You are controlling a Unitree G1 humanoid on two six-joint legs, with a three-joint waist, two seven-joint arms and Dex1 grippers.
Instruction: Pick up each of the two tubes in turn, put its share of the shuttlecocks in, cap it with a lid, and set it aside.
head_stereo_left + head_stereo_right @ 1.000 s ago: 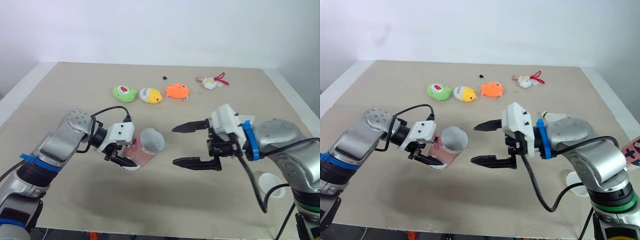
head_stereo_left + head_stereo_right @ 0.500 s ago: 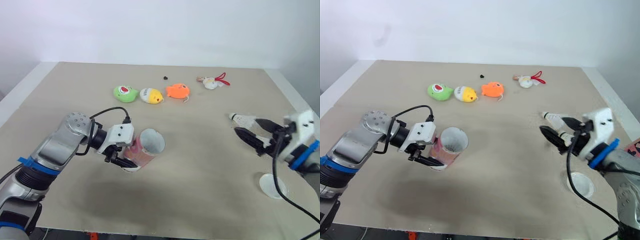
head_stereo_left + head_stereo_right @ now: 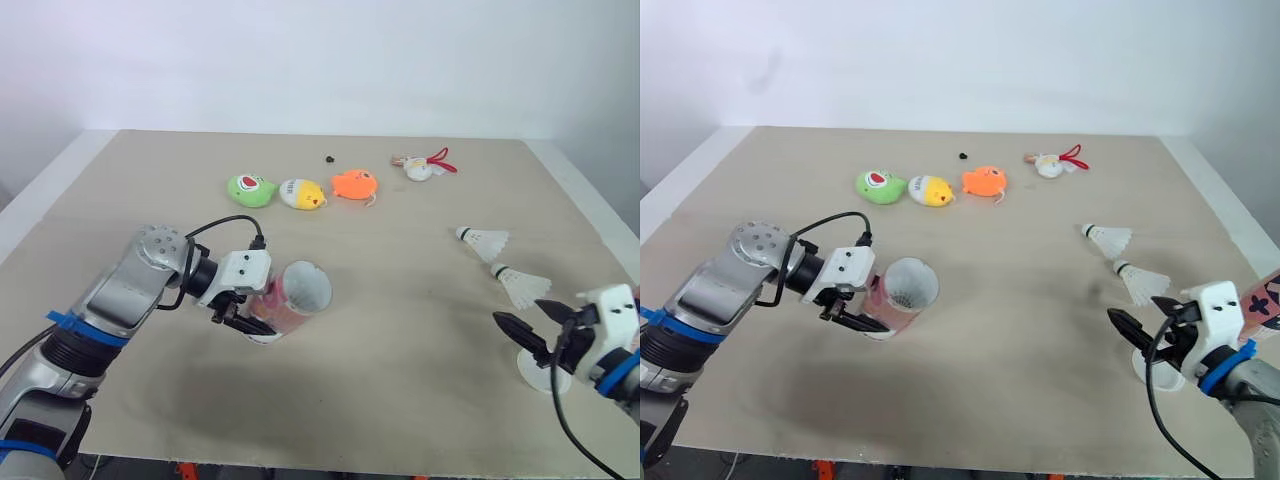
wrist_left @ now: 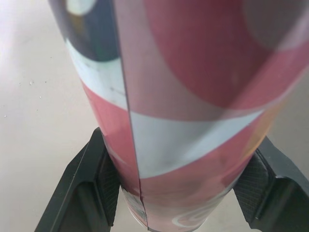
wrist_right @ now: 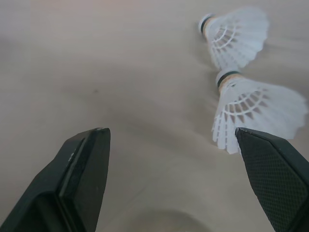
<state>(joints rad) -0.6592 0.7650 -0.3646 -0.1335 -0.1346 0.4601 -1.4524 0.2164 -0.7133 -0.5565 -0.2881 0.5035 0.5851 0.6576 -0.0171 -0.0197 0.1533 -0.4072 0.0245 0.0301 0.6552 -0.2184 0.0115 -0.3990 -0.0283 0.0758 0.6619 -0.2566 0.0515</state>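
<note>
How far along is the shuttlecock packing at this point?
Done: one tube is picked up, clamped in the left gripper, uncapped. In hand: the open right gripper sits low near two shuttlecocks lying loose. Left: loading those, capping with the lid beside the right gripper, setting the tube aside. The tube's contents can't be seen.

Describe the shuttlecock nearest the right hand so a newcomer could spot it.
On the right side of the table lie two white shuttlecocks. The near shuttlecock is the one closer to the robot, just ahead of the open right hand; the far shuttlecock lies farther back.
</note>
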